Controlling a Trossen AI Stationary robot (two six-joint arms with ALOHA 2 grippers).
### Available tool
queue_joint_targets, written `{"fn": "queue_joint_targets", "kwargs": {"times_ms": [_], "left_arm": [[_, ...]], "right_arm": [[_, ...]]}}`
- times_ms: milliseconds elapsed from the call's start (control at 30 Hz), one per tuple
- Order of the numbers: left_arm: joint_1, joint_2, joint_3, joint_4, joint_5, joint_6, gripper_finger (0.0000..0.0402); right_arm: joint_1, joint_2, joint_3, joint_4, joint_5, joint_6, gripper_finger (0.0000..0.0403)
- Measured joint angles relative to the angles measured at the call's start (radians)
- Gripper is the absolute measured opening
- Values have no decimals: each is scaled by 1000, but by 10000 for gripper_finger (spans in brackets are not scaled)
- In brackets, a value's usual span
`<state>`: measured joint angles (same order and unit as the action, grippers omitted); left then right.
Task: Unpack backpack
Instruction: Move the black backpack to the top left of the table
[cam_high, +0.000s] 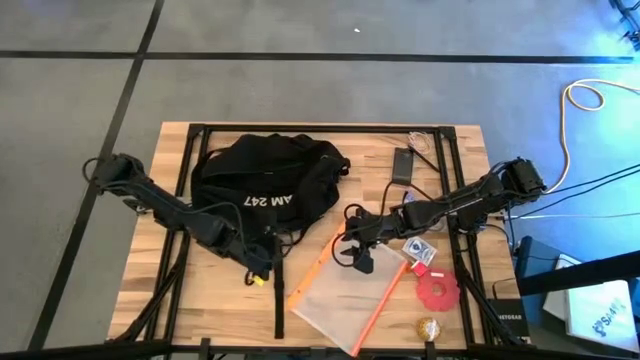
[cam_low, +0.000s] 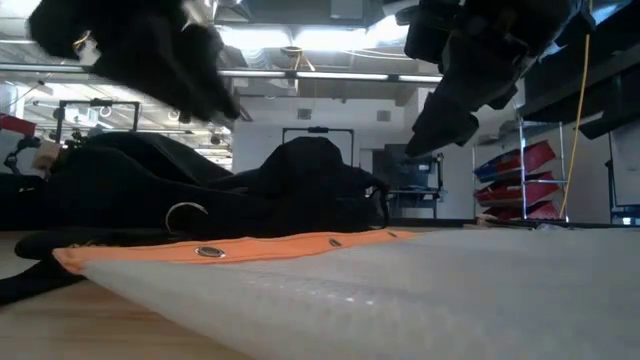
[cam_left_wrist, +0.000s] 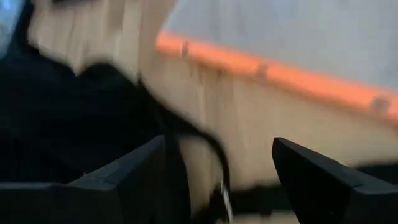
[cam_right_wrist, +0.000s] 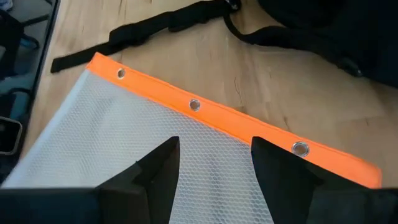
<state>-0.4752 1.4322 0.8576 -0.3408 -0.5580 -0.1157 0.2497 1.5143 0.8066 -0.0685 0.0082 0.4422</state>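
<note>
The backpack lies toward the back of the counter, a slumped black mound with its white lettering turned to the front and its straps trailing forward over the wood. Its long axis runs roughly across the counter, side to side. The left end effector hangs just in front of the bag's near edge, over the trailing straps — of the two arms it is the nearer to the bag, which lies back and slightly to its own left. Its fingers stand wide apart with nothing between them; in the left wrist view a dark strap passes beneath the gap, but whether it touches I cannot tell. The right end effector hovers over the far corner of the mesh pouch, a clear netted sleeve with an orange band and metal eyelets, lying flat beside the bag on the right. Its fingers stand part open and grip nothing; the bag lies off to its own left and farther back. Already out on the counter, right of the pouch — a red disc, a small gold ball, a small card pack and a flat black phone near the back edge. The bag's opening is not visible, so what remains inside cannot be judged.
</note>
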Motion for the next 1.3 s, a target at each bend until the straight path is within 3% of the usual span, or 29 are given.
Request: {"fn": "queue_joint_targets", "kwargs": {"times_ms": [167,433,700,1000,1100,1300], "left_arm": [[-6,42,0,-43,20,-129,278],[-17,190,0,138,67,-6,278],[83,284,0,124,88,-140,278],[97,298,1,116,99,-142,277],[97,298,1,106,103,-151,258],[107,298,2,93,141,-195,183]], "right_arm": [[0,0,0,-1,-1,22,182],[0,0,0,-2,15,22,182],[-1,0,0,0,45,-2,182],[-1,0,0,-1,51,-9,182],[-1,0,0,-1,51,-21,182],[-1,0,0,-1,51,-22,182]]}}
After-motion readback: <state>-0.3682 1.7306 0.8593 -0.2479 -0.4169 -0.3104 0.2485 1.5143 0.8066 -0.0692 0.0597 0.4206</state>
